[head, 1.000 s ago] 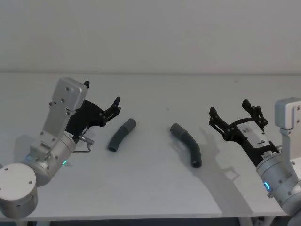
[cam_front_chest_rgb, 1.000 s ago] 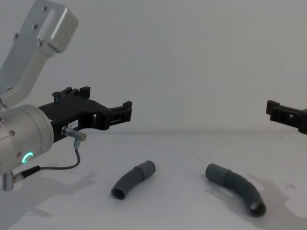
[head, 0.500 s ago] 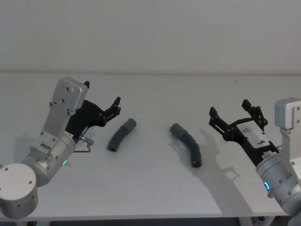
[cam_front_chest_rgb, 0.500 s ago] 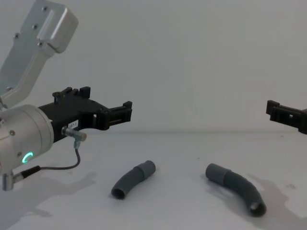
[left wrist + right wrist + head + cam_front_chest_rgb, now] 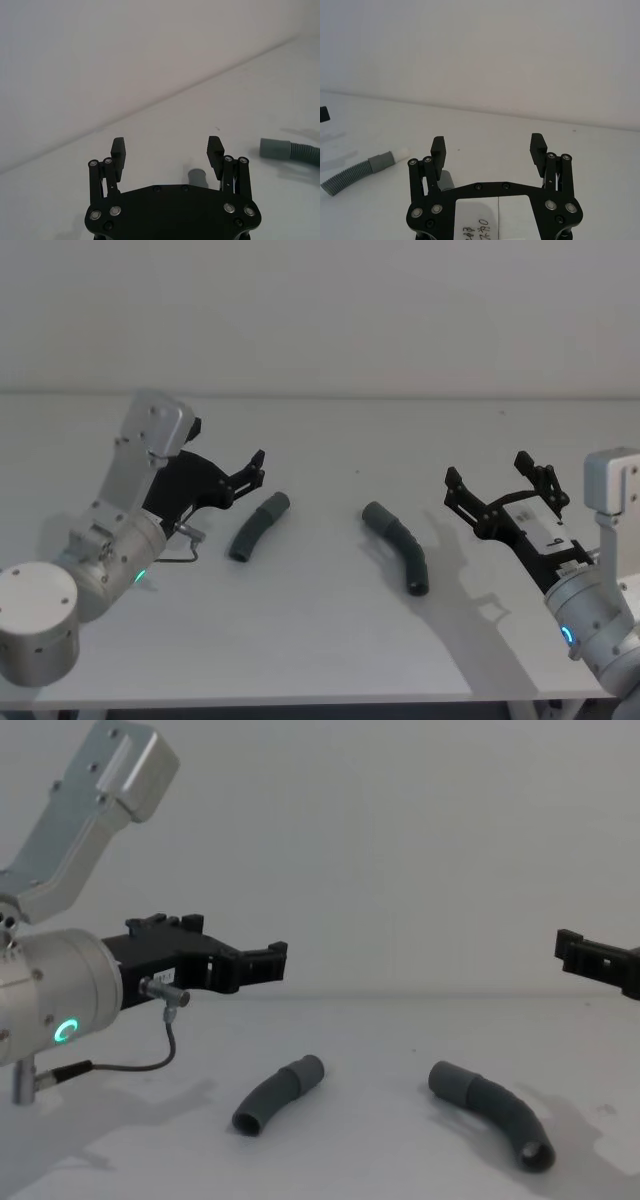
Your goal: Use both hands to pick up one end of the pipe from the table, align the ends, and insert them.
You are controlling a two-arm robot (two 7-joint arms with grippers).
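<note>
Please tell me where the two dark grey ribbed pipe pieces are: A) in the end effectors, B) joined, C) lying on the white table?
C: the left dark grey ribbed pipe piece and the right pipe piece lie apart on the white table; the left end effector and right end effector hover open.

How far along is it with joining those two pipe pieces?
Nothing done yet: the left piece and right piece lie apart on the table. In hand: the open left tool and open right tool hover near them, empty. Left: gripping, aligning, inserting.
</note>
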